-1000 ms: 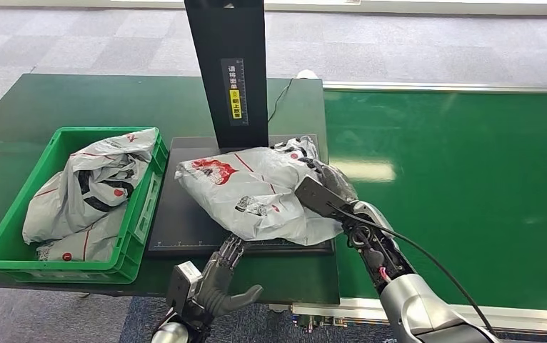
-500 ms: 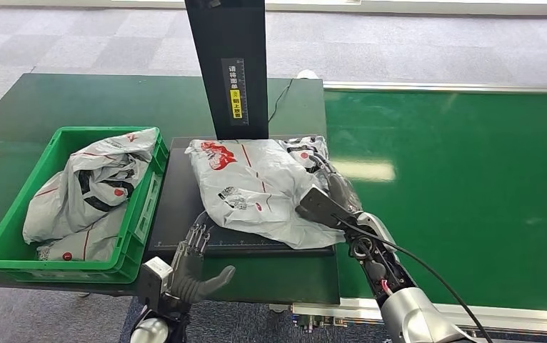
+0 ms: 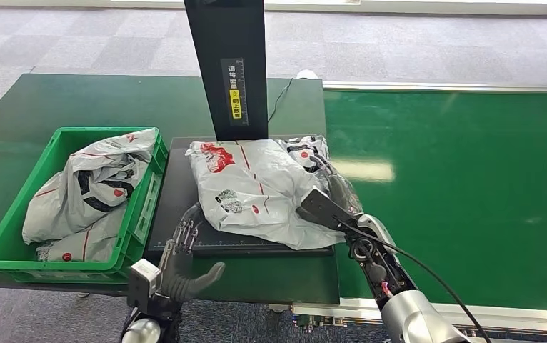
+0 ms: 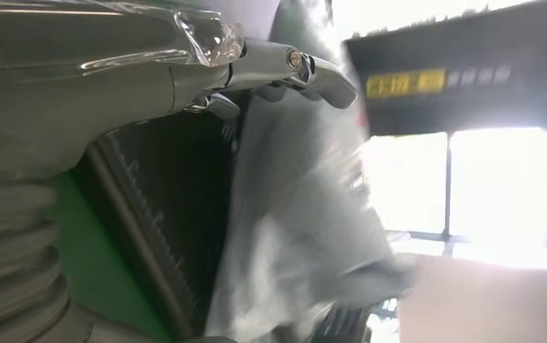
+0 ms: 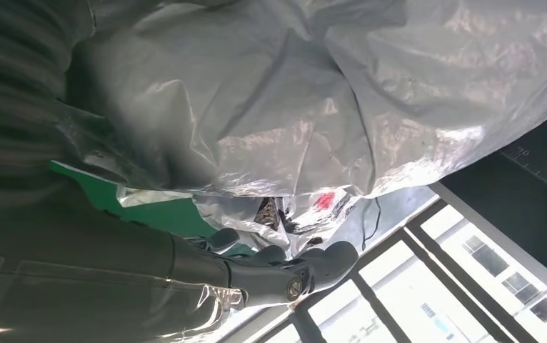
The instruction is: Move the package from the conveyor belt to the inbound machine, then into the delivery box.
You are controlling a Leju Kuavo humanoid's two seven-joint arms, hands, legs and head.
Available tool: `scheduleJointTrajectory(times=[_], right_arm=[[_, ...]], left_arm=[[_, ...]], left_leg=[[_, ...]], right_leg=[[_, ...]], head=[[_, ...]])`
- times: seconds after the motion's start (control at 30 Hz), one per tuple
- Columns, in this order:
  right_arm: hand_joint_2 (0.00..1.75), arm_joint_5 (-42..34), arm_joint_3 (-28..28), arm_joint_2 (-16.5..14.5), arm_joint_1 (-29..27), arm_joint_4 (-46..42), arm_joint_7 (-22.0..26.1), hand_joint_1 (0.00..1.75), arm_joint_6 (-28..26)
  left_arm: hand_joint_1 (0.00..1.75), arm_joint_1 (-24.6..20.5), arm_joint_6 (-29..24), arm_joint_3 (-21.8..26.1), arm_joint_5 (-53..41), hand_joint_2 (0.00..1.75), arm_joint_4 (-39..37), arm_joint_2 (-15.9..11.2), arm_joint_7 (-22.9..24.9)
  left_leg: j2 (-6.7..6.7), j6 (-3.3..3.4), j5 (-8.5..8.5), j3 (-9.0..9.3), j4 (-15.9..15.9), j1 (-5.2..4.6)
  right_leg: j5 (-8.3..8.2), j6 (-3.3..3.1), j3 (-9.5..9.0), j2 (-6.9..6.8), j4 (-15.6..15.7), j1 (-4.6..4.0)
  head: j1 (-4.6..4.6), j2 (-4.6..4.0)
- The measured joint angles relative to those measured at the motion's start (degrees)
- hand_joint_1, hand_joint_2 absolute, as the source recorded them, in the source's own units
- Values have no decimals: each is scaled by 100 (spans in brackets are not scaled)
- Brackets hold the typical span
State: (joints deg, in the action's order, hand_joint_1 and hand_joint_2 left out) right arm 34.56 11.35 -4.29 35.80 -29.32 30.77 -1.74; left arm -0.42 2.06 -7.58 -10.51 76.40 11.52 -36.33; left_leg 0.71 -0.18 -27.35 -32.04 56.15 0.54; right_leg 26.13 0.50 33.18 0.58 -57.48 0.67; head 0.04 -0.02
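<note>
Head view: package (image 3: pixel 256 191) lies on inbound machine (image 3: pixel 178 200); I judge delivery box (image 3: pixel 13 246) step left.
Right hand (image 3: pixel 331 189): fingers on package, grasp unclear.
Left hand (image 3: pixel 181 261): spread, empty.

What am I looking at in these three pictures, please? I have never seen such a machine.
It is a humanoid robot with two silver arms. The wide picture is from its head, looking down; the other two are from cameras at its wrists. A grey plastic mailing bag with red print lies on the black flat scanner plate, under a black upright column. The right hand rests against the bag's edge; whether it grips is not clear. The left hand is open, holding nothing, near the plate's front edge. On the left, a green plastic crate holds more grey bags. On the right is the green conveyor belt.
</note>
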Motion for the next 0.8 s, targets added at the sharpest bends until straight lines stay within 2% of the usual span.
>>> scheduleJointTrajectory(times=[0.33, 0.47, 0.6, 0.7, 0.8], right_arm=[[175, 51, -7, 41, -225, -91, 87, 0, -105], [175, -308, -135, 19, -461, -393, 461, 0, -184], [175, -1774, -441, -134, -1194, -1721, 885, 0, 11], [175, -2707, -602, -272, -1773, -2901, 934, 0, 128], [175, -3465, -840, -550, -2428, -4289, 956, 0, 318]], left_arm=[[0, 267, -791, 621, 91, 175, 913, -5, -128], [0, 293, -1441, 789, 122, 175, 1104, 54, -283], [0, 347, -2181, 906, 471, 175, 1396, 105, -361], [0, 413, -2497, 956, 677, 175, 1670, 115, -368], [0, 524, -2765, 1016, 761, 175, 2038, 131, -374]], left_leg=[[-1, 0, 0, -2, -1, 0], [1, 0, 0, -2, 0, 0], [7, -1, -3, -7, -1, 1], [6, -2, -7, -9, -2, 2], [6, -4, -11, -12, -3, 2]], right_leg=[[1, -1, 2, 0, 0, 0], [1, 0, 1, -1, 0, 0], [3, -1, 5, -4, 0, -1], [8, -2, 8, -4, 0, -3], [13, -3, 12, -4, 0, -3]], head=[[0, 0], [1, 0], [-1, 0], [-2, 0], [-2, 0]])
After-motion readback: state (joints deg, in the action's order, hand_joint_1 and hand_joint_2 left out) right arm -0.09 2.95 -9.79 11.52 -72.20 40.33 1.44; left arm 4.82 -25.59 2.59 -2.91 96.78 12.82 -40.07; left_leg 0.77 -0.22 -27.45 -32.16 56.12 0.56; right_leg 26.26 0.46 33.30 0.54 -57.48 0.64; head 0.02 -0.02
